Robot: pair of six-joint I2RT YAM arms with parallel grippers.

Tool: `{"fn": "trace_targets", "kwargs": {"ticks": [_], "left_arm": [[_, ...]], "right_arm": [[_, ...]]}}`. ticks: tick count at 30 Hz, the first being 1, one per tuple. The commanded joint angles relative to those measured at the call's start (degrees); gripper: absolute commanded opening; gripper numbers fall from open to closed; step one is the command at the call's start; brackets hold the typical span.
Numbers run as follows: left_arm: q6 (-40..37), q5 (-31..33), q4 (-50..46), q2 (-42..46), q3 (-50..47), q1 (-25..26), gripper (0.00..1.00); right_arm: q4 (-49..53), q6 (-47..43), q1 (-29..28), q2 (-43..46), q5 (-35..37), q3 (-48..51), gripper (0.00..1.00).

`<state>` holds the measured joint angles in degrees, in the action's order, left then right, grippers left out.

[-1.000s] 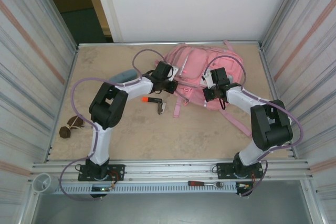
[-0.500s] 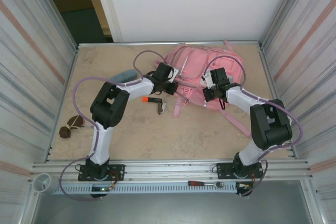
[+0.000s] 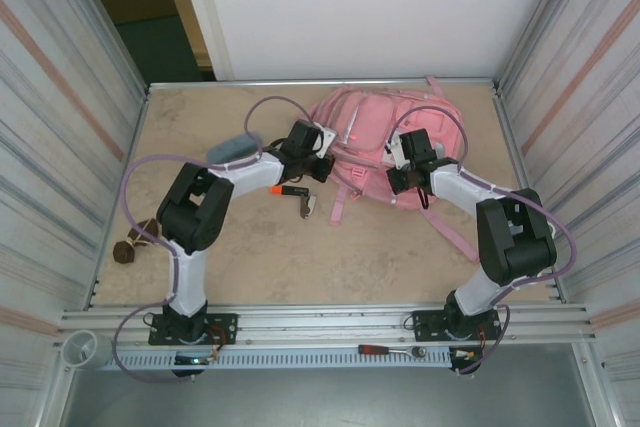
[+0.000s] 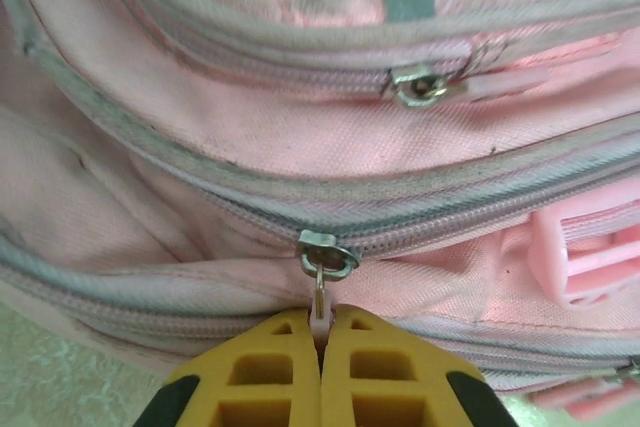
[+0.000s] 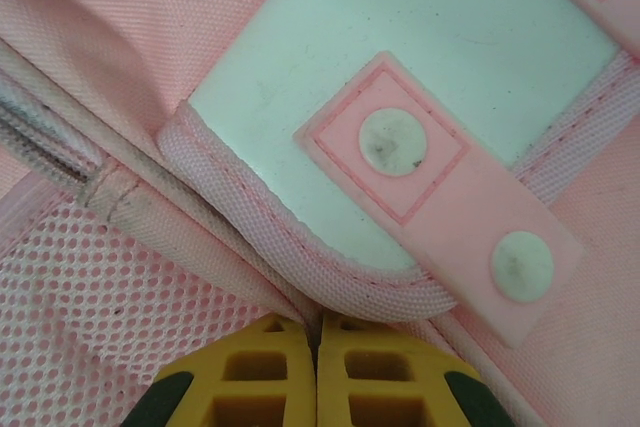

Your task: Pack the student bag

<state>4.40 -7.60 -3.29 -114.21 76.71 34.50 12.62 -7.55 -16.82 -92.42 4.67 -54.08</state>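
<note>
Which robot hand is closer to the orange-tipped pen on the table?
Left. The left gripper sits just beyond the orange-tipped pen, pinching a zipper pull on the backpack. The right gripper is farther away, at the backpack's other side.

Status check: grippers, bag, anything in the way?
Left gripper shut on a zipper pull. Right gripper shut at a seam of the bag, by the white patch. Orange-tipped item loose on the table beside it.
</note>
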Motion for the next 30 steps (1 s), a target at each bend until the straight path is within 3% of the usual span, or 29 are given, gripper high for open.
{"fn": "trace_targets", "kwargs": {"ticks": [1, 4, 8, 13, 24, 30], "left_arm": [[-2.38, 3.27, -4.62, 4.44, -1.65, -1.28, 0.00], [-1.50, -2.18, -4.69, 5.85, -1.38, -1.28, 0.00], [0.22, -12.03, -2.93, 8.26, -1.48, -1.23, 0.00], [-0.02, -17.59, -2.64, 9.23, -0.41, -1.23, 0.00], [-0.27, -19.79, -3.21, 8.48, 1.41, -1.19, 0.00], [-0.10, -19.60, -2.78, 8.66, 1.34, -1.19, 0.00]], "right_arm": [[2.44, 2.70, 1.41, 2.21, 9.17, -2.08, 0.07], [1.82, 2.33, 0.26, 4.16, 6.75, -1.95, 0.16], [-3.17, -1.49, -3.94, 8.52, 1.36, 0.38, 0.37], [-11.07, -4.51, -8.05, 9.25, -6.21, 2.83, 0.49], [-14.87, -8.53, -10.60, -2.92, -10.53, -5.18, 0.51], [-14.73, -9.03, -10.69, -5.81, -9.82, -5.17, 0.42]]}}
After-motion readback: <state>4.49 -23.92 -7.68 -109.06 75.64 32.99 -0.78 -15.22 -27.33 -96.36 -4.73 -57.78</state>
